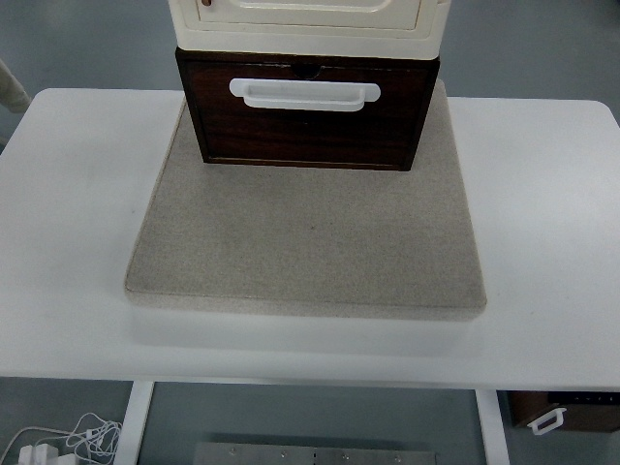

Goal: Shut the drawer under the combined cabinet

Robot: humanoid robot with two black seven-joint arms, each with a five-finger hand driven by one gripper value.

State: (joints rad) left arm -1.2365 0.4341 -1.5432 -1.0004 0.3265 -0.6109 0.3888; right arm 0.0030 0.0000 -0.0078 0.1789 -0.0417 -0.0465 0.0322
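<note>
The dark wooden drawer (pixel 306 111) sits at twelve o'clock in the view, under the cream cabinet (pixel 308 24) stacked on top of it. Its front panel faces the camera and carries a wide white handle (pixel 304 93) across the upper part. The front sits about flush with the cream unit above; whether it is pushed fully home cannot be told from this angle. At about eleven o'clock on the cream cabinet's face a small reddish mark (pixel 206 3) shows at the frame's top edge.

The cabinet stands at the far end of a grey-beige slab (pixel 308 247), which spreads toward six o'clock with its surface bare. The slab lies on the white bench (pixel 73 223), which reaches out to nine and three o'clock.

Below the bench edge, at seven o'clock, a tangle of white cable (pixel 73 441) lies on the floor. At five o'clock a second dark box with a white handle (pixel 567 412) peeks out beneath the bench.

No robot hand appears anywhere in the view, so neither one's state can be told.
</note>
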